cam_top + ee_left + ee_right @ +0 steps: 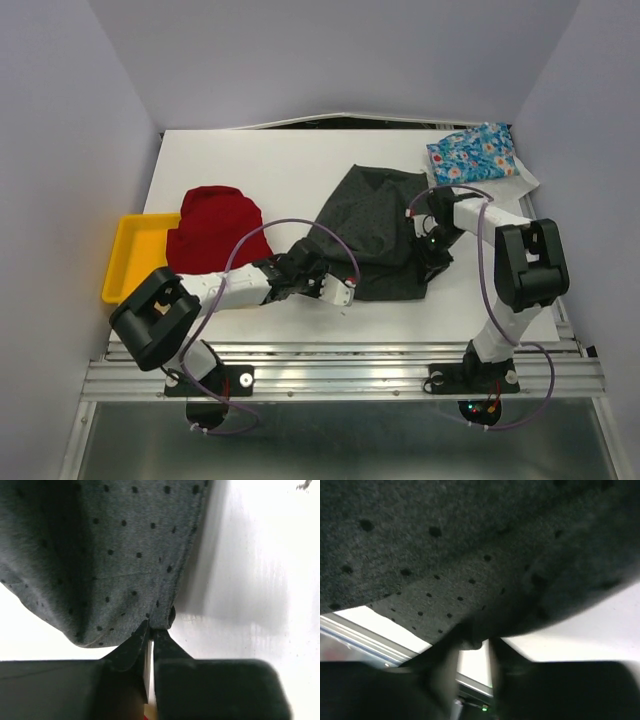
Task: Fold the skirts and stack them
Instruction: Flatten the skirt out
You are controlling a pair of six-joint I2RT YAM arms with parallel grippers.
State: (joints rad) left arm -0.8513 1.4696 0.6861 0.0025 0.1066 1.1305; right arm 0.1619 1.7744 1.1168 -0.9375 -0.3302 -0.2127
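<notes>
The dark charcoal dotted skirt (pixel 372 225) lies at the middle of the white table (pixel 270 165). My left gripper (pixel 303 268) is shut on its near left edge. In the left wrist view the tips (pixel 151 627) pinch the hem of the skirt (pixel 100 555). My right gripper (pixel 432 250) is at the skirt's near right corner. In the blurred right wrist view the tips (pixel 476 641) are still closing on the edge of the skirt (pixel 445 540). The deep red skirt (pixel 215 228) lies to the left. The blue floral skirt (pixel 470 152) lies at the far right.
A yellow tray (pixel 125 258) sits at the table's left edge, with the red skirt overlapping its right side. Grey walls close in the left, right and back. A metal rail (pixel 340 375) runs along the near edge by the arm bases.
</notes>
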